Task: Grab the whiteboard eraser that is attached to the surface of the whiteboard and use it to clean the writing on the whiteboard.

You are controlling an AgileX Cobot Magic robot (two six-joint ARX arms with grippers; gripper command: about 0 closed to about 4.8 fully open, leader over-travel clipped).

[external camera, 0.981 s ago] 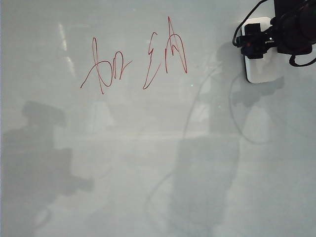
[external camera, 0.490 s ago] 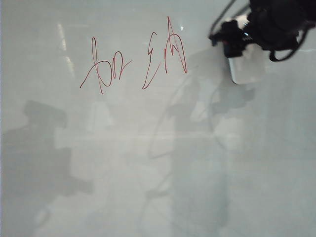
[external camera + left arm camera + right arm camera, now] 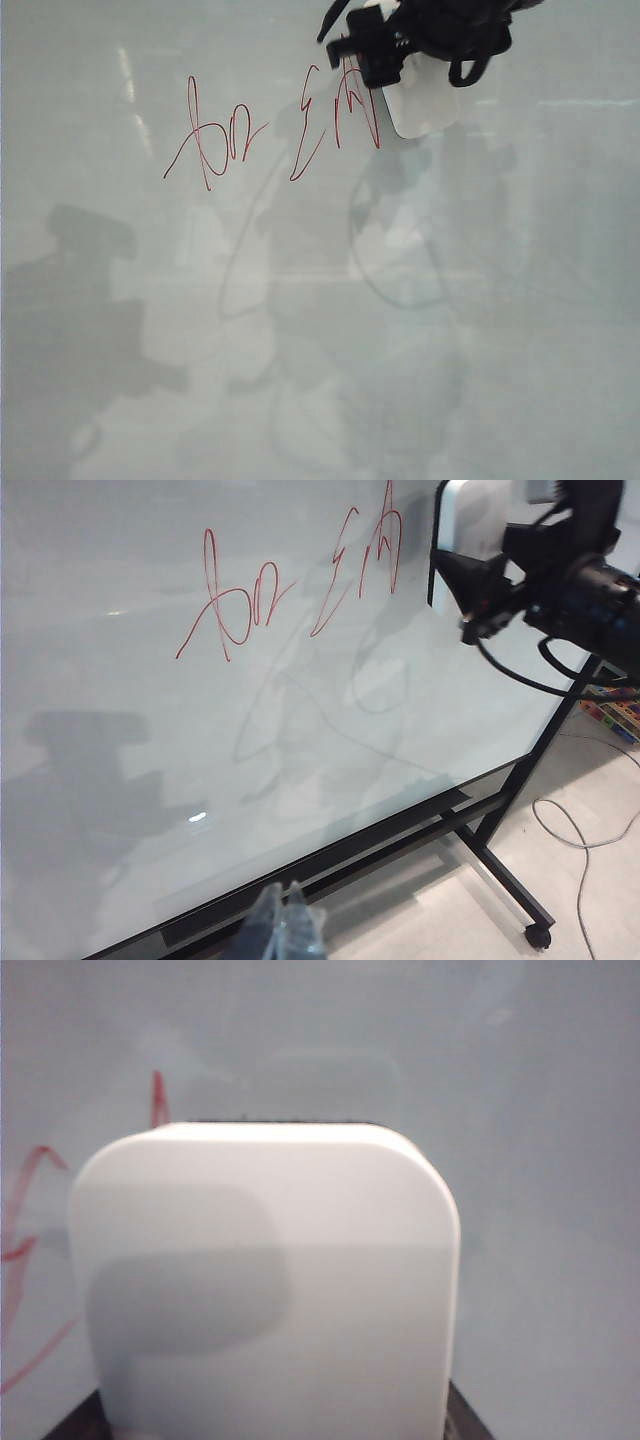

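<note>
On the left of the exterior view the whiteboard [image 3: 120, 330] lies bare and glossy from nine o'clock down to six, only shadows and light streaks on it, so there is wide room that way. The writing [image 3: 270, 125] sits toward eleven and twelve o'clock in two red loopy groups, and the right-hand group's last strokes run under my right gripper [image 3: 385, 60]. That gripper reaches in from the top edge at about one o'clock, its black body slanted, cable looping behind it, clamped on the whiteboard eraser [image 3: 425, 105], whose white rounded corner pokes out below it just beside the red strokes. My right wrist view fills with the eraser [image 3: 265, 1290] held flat toward the board, red lines [image 3: 25, 1250] at its side. My left wrist view alone shows the board's black lower frame [image 3: 330, 865], its wheeled stand leg and floor at four o'clock, and my right arm [image 3: 560, 580] coming in from the side. My left gripper [image 3: 285, 935] hangs low at six o'clock, well apart from the board; its blurred tips look close together, but I cannot tell for sure.
</note>
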